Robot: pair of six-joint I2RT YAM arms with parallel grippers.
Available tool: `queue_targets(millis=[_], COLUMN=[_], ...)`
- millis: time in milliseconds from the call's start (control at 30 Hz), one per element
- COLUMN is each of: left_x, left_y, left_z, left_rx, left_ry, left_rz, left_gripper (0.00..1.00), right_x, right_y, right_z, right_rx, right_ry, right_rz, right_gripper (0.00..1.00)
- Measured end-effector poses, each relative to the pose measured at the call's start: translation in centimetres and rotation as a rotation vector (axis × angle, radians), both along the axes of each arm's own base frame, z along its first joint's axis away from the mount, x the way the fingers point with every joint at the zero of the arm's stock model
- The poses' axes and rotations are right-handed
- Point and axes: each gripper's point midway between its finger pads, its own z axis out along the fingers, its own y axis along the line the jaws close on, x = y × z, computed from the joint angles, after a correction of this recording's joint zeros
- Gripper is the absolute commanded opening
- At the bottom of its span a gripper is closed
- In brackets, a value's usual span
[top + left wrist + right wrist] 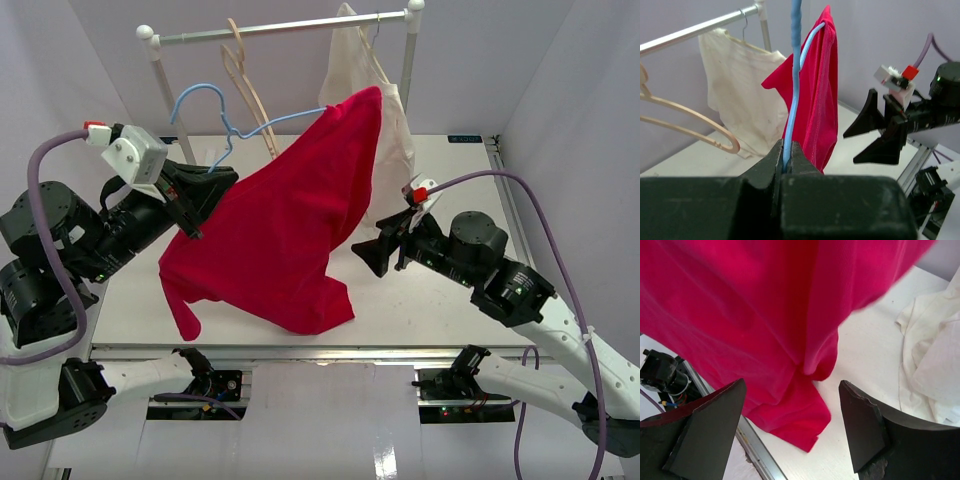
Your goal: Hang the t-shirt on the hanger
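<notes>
A white tabletop (455,175) sat inside a booth of pale lilac walls (530,60), with a metal strip along its near edge. At the back stood a white-posted clothes rack with a silver rail (280,28). A pale wooden hanger (245,75) and a cream-white garment (398,135) hung from the rail, and the garment's hem pooled on the table.

The left gripper (213,176) was raised above the table's left side. Its fingers were pressed together, pinching the thin light-blue wire hanger (795,50) just below the hook. The hanger was held clear of the rack and tilted, with one arm reaching toward the cream garment.

The bright crimson-red cloth t-shirt (290,240) hung from the far end of that arm. It spread down across the middle of the table, and its lowest folds rested near the front edge.

The right gripper (372,252) hovered just beside the shirt's right edge. Its fingers were spread wide and held nothing.
</notes>
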Motion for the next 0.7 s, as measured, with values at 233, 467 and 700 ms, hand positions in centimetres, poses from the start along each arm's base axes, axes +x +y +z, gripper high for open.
queue_targets(millis=[233,467,700], left_x=[0.2,-0.6,-2.1], left_y=[-1.5,-3.2,-4.9], left_z=[-5.0,-12.5,-17.5], left_rx=[0.155,0.317,0.409], left_ry=[0.126,0.260,0.332], left_rz=[-0.044,-0.150,-0.287], left_gripper=[0.00,0.00,0.00], right_x=[-1.3,-5.2,-6.9], right_y=[-1.8,-4.2,-2.9], right_z=[4.6,11.7,13.0], right_rx=[0.017,0.085,0.030], right_ry=[-0.113,-0.338,-0.407], right_rz=[0.021,0.129,0.287], right_gripper=[0.82,0.81,0.69])
